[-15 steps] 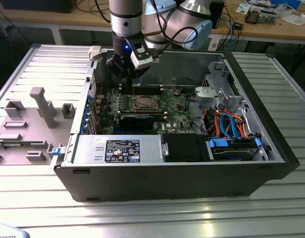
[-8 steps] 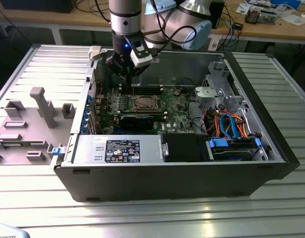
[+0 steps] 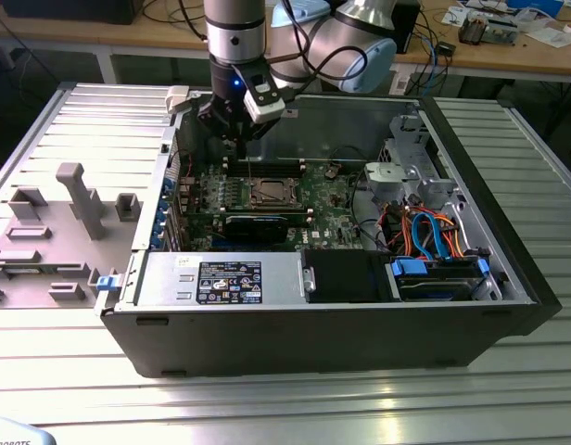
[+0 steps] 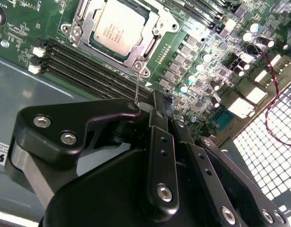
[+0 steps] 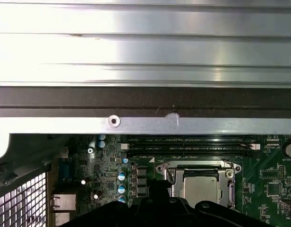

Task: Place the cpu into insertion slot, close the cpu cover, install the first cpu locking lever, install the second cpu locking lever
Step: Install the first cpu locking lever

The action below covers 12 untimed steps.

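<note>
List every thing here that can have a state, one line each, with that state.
cpu: seated flat in its socket.
cpu cover: lowered, framing the cpu's edges.
locking lever: thin rod standing up off the board at the socket's corner, apparently not latched.
gripper: low over the board, right beside that lever.
computer case: lying open, inside exposed.
</note>
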Tool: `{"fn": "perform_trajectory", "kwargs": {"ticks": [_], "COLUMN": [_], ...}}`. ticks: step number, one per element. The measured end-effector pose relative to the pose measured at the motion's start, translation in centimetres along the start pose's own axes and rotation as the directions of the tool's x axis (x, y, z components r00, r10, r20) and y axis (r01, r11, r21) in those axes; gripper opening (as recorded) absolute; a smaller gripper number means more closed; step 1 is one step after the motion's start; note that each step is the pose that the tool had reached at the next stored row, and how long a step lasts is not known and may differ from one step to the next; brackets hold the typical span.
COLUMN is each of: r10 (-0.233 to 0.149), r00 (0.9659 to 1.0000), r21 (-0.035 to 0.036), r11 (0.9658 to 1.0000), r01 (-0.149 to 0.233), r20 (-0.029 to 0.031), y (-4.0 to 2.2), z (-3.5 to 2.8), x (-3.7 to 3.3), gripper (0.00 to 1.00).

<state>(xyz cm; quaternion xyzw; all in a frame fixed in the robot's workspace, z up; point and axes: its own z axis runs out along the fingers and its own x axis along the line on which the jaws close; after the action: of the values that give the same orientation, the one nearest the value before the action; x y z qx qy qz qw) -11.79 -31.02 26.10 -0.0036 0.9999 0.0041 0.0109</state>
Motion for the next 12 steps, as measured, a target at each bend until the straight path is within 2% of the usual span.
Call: {"fn": "perform_trajectory", "kwargs": {"ticks": [8,12], "r10": [-0.003,-0.003], "r00": [1.0,1.0], "r21": [0.0026,0.0025], "r11": [1.0,1.0], "r01": [0.003,0.003], "r20": [-0.0002,-0.0001], "y": [0.21,0.21], "z": [0.04,0.04], "x": [-0.54,-0.55], "gripper": [0.11,0.11]}}
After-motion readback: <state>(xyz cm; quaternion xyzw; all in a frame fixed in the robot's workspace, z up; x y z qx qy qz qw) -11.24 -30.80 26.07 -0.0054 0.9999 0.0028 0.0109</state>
